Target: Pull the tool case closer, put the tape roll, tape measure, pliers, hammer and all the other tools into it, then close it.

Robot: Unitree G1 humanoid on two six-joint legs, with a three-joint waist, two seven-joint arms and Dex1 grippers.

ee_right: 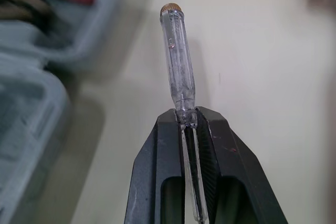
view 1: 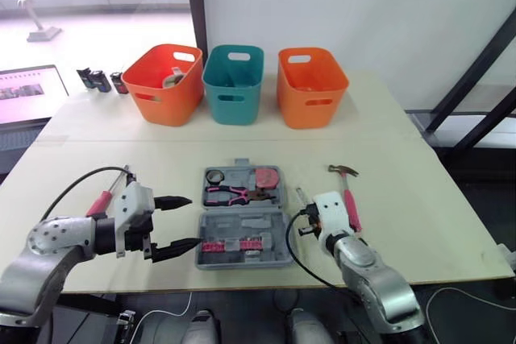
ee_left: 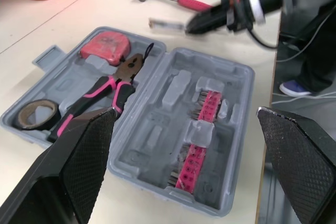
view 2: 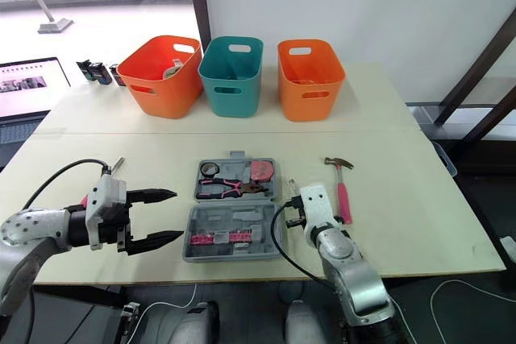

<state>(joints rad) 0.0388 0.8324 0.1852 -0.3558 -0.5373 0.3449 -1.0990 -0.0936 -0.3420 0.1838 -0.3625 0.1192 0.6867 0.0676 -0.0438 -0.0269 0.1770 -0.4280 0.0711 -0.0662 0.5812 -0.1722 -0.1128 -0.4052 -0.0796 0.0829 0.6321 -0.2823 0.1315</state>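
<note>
The grey tool case (view 1: 278, 257) lies open near the table's front edge. Its far half holds the tape roll (view 1: 216, 176), the pink tape measure (view 1: 264, 176) and the pink-handled pliers (view 1: 238, 193); its near half holds pink bit strips (view 1: 235, 245). To the right of the case, the pink-handled hammer (view 1: 348, 191) rests on the table. My left gripper (view 1: 173, 225) hovers open just left of the case, with nothing between its fingers. My right gripper (ee_right: 187, 116) is shut on a clear-handled screwdriver (ee_right: 178, 72), between the case and the hammer. A pink-handled tool (view 1: 105, 197) lies behind my left arm.
At the back of the table stand three bins in a row: orange (view 1: 165, 82), teal (view 1: 233, 82) and orange (view 1: 311, 84). Small black items (view 1: 101, 80) sit at the back left. A screen (view 1: 31, 90) stands beyond the table's left edge.
</note>
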